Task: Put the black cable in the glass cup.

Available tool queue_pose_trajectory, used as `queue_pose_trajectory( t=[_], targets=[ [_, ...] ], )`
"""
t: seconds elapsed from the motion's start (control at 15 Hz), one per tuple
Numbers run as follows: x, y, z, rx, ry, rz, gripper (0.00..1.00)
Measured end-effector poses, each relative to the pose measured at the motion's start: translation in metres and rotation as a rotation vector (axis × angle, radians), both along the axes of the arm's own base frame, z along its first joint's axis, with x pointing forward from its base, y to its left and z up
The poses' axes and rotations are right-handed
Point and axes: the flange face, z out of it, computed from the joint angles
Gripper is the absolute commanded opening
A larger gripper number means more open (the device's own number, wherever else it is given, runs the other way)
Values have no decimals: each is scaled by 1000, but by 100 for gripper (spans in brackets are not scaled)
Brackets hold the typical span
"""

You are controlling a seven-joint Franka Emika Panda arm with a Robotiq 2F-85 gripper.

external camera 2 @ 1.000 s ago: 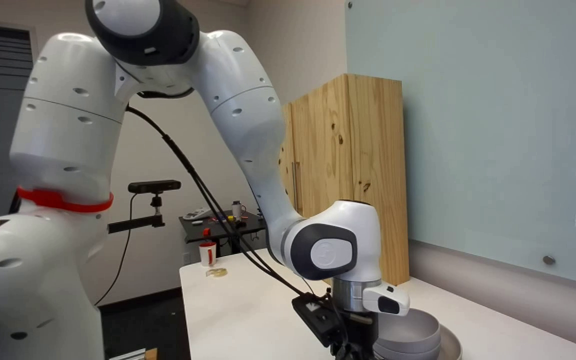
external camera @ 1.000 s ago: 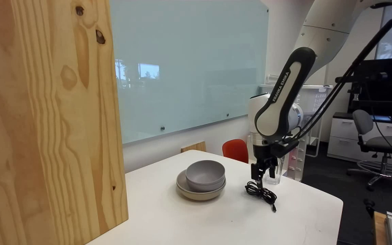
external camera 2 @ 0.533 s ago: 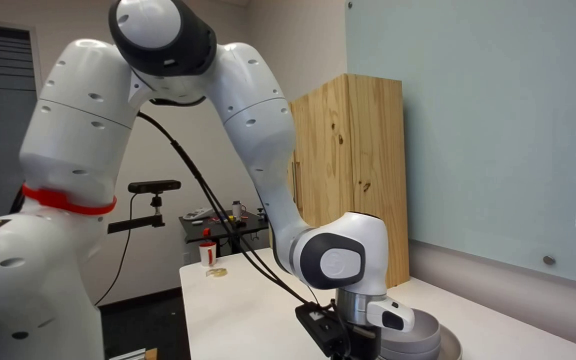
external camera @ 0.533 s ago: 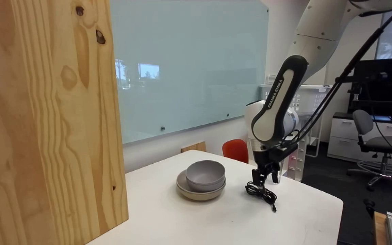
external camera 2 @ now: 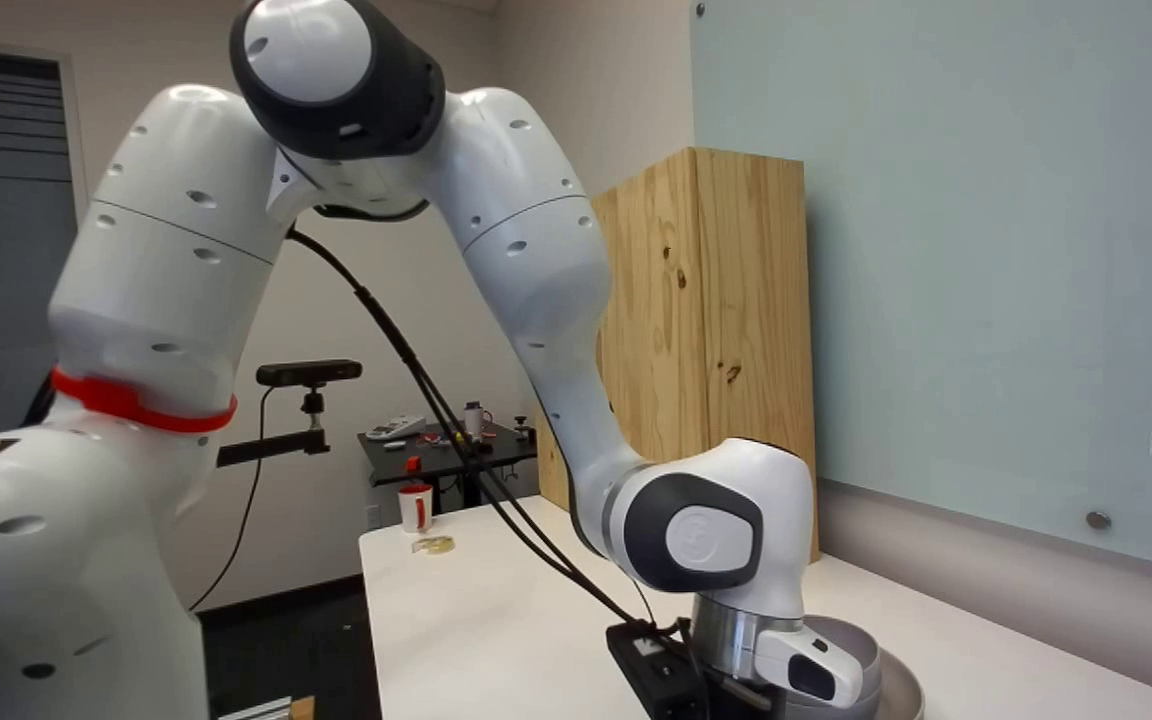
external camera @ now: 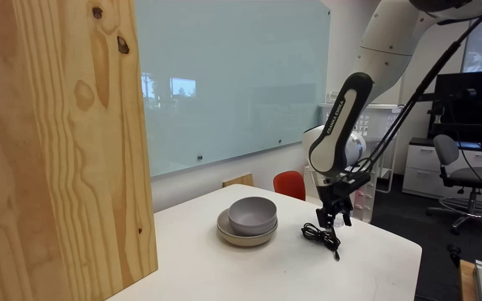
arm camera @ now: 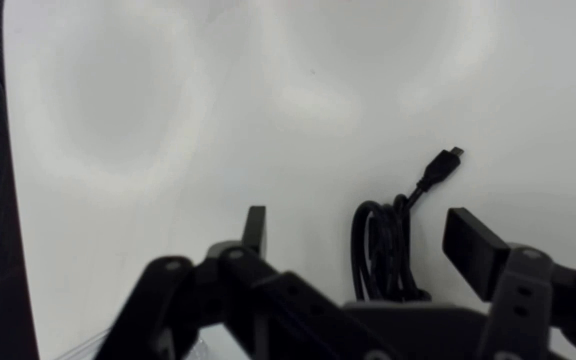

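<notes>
The black cable [external camera: 322, 239] lies in a loose coil on the white table in an exterior view. In the wrist view the coil [arm camera: 387, 245] with its plug end sits between the two fingers, nearer the right one. My gripper [external camera: 334, 220] is open and tilted, just over the cable; it also shows in the wrist view [arm camera: 360, 240]. The fingers hold nothing; I cannot tell their exact height. The glass cup [external camera: 339, 221] stands behind the gripper, mostly hidden by it. A clear edge of it [arm camera: 200, 349] shows at the bottom left in the wrist view.
Stacked grey bowls [external camera: 252, 213] stand beside the cable, also partly visible in an exterior view [external camera 2: 901, 690]. A tall wooden cabinet [external camera: 78, 146] stands on the table. A mug [external camera 2: 416, 508] and a tape roll [external camera 2: 433, 545] lie at the far end. The table edge runs near the cup.
My gripper has come down, tilted, and shifted a little to the right in the view that shows the cable. It stays open. The cable, cup and bowls have not moved.
</notes>
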Motion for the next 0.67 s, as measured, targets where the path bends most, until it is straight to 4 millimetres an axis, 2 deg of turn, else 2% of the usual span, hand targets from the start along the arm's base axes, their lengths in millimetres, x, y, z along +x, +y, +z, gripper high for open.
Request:
queue_pose_trajectory(
  t=[0.13, 0.2, 0.27, 0.33, 0.53, 0.67],
  targets=[
    [-1, -2, 0, 6, 12, -9, 42],
    [-1, -2, 1, 15, 15, -6, 85],
    [0, 0, 1, 26, 14, 2, 81],
    [0, 1, 1, 34, 15, 15, 81],
    [6, 4, 2, 27, -15, 50, 100],
    [17, 6, 5, 3, -79, 88, 100]
  ],
)
